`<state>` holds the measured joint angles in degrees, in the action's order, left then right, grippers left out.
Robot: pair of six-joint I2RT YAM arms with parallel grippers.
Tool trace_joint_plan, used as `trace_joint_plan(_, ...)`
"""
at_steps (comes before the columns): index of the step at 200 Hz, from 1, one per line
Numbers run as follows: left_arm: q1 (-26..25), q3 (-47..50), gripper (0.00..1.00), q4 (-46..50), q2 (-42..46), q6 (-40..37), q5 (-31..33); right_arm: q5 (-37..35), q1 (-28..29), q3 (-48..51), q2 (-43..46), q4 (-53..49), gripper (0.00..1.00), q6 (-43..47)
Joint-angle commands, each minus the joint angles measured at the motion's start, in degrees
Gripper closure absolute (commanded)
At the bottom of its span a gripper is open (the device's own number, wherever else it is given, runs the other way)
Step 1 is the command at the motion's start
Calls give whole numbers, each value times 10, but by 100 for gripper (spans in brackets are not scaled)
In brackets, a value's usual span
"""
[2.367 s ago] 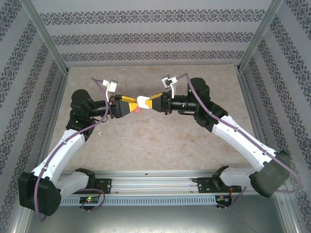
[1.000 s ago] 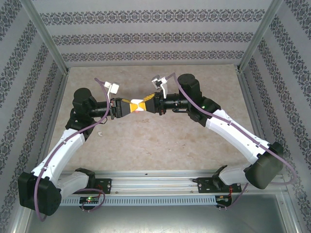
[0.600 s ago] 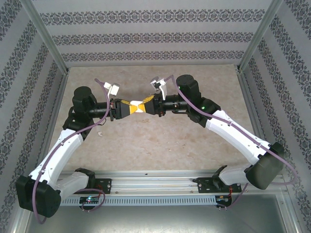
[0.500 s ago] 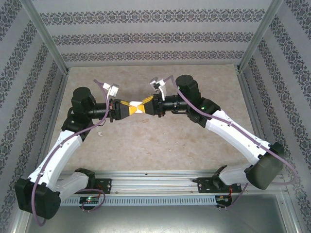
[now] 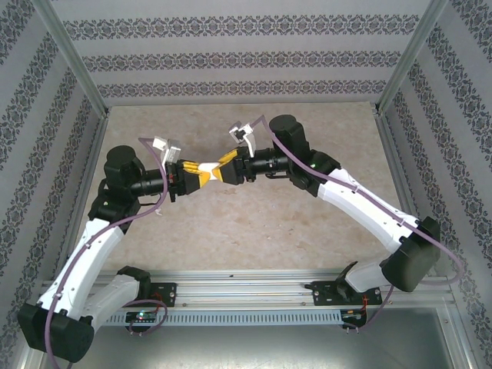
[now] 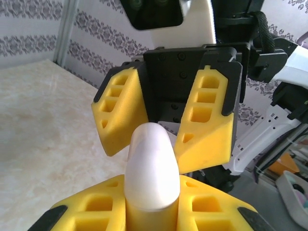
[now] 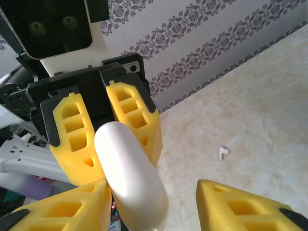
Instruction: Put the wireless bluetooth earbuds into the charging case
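The left pincer [image 6: 151,207] is clamped on the lower end of the white charging case [image 6: 149,163] and holds it in the air above the counter [image 7: 269,120]. The case's rounded upper end points toward the right pincer [image 7: 154,199]. That pincer stands open around the same end of the case: one yellow pad lies close against its side and the other is well apart from it. Below and beyond the case, one small white earbud [image 7: 222,153] lies loose on the counter, touching neither pincer. The case looks shut, though its seam is hard to make out from these angles, so the lid may be slightly open. By my judgement the task is at an early stage: the case is in hand, but it has yet to be opened and that bud fetched and seated.
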<state>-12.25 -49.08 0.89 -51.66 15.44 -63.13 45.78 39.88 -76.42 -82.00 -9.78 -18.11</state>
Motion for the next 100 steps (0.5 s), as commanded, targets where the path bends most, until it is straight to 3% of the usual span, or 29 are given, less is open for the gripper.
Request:
trace_joint_plan(1,-4,22,100,-58,40,-50,-53,-33,-20,-21,-26,-6,51,-20)
trace_joint_plan(64,-4,32,100,-50,41,-83,-45,-3,-37,-54,-67,-9,49,-57)
trace_joint_plan(100,-3,19,100,27,34,-130,-8,12,-41,-57,-63,8,45,-91)
